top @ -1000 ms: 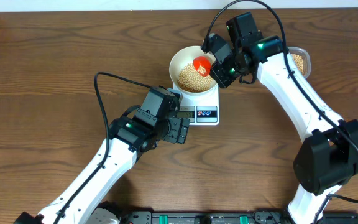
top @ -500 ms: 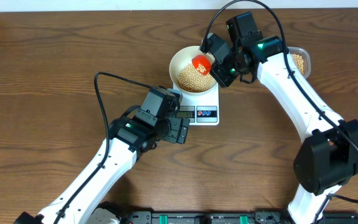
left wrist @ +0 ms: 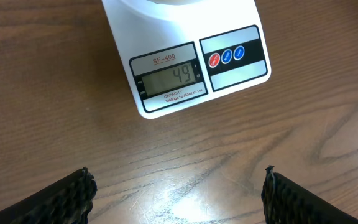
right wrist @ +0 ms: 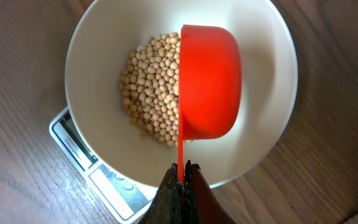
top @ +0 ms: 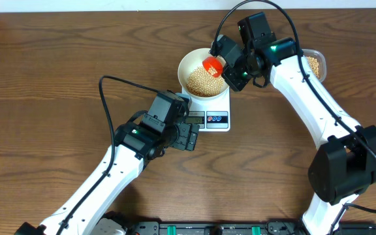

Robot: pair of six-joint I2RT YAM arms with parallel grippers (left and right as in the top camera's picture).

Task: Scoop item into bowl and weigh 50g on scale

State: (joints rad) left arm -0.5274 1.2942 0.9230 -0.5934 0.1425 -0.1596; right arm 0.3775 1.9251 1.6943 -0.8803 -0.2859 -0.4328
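Observation:
The white bowl [top: 189, 65] stands on the white scale [top: 213, 119] and holds a heap of tan beans [top: 203, 81]. The scale's display [left wrist: 170, 76] reads 49. My right gripper [top: 230, 73] is shut on the thin handle of a red scoop [top: 211, 65], held tipped on its side over the bowl [right wrist: 272, 93], above the beans [right wrist: 151, 93]; the scoop [right wrist: 209, 81] shows its underside and the jaws [right wrist: 181, 177] pinch the handle. My left gripper [left wrist: 178, 196] is open and empty over bare wood in front of the scale.
A clear container [top: 316, 63] with more beans sits behind the right arm at the back right. The table top is brown wood. Black cables loop above both arms.
The red scoop has shifted very slightly over the bowl. The left arm has not moved.

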